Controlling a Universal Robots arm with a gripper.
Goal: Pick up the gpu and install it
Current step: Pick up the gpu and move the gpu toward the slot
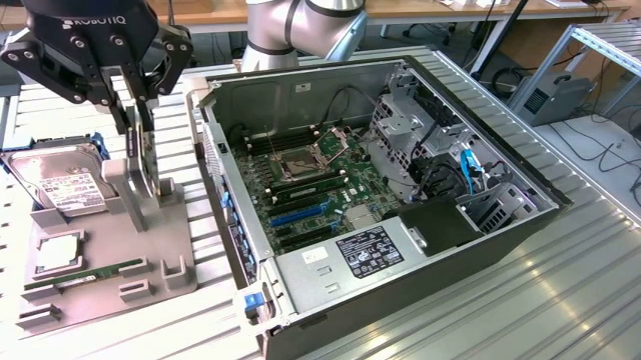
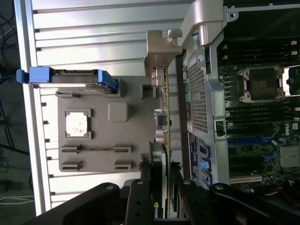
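Note:
The gpu (image 1: 152, 176) stands on edge in a slot of the grey holder (image 1: 110, 225), at the exterior view's left beside the open computer case (image 1: 331, 82). In the wrist view the gpu (image 2: 164, 122) appears edge-on, a green board with a dark cooler and a silver end bracket (image 2: 157, 51). My gripper (image 1: 140, 127) reaches down from above onto the card's upper edge. Its fingers (image 2: 140, 201) sit against both faces of the card, so the gripper (image 2: 159, 206) is shut on it. The card still rests in the holder.
The case lies open with its motherboard (image 1: 311, 187) and blue expansion slots (image 1: 296, 217) exposed. The holder also carries a hard drive (image 1: 60, 184), a processor (image 1: 58, 251) and a memory stick (image 1: 85, 276). The case's rear wall (image 2: 197, 93) stands close beside the card.

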